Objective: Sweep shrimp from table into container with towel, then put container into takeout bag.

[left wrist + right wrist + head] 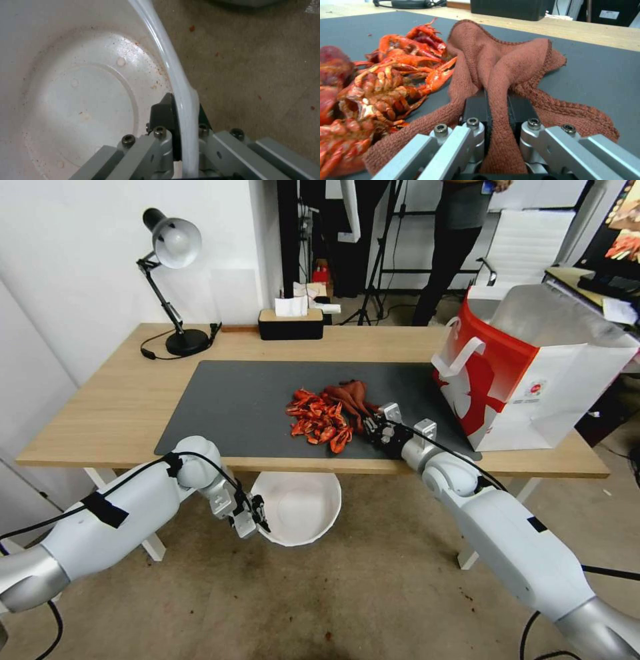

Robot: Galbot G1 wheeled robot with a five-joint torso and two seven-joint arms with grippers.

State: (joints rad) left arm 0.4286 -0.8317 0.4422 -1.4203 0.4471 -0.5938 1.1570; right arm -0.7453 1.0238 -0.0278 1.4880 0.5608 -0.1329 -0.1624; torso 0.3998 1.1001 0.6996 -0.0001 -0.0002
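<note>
Light-wood table [120, 407], grey mat. Boxy red-white bag [527, 373] at frame right. Round thin-walled bowl [297, 510] below the table's near edge, rim pinched by left gripper [257, 520]. Right gripper [373, 430] clamps knitted rust towel [352, 397] touching glossy shrimp [319, 421], frame centre.

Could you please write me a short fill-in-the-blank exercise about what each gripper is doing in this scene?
1. The left gripper is shut on the rim of the ____, held below the table edge.
2. The right gripper pinches the ____ on the dark mat.
3. The shrimp lie in a pile on the ____.
4. The takeout bag stands at the table's ____ end.

Missing words: container; towel; mat; right
</note>
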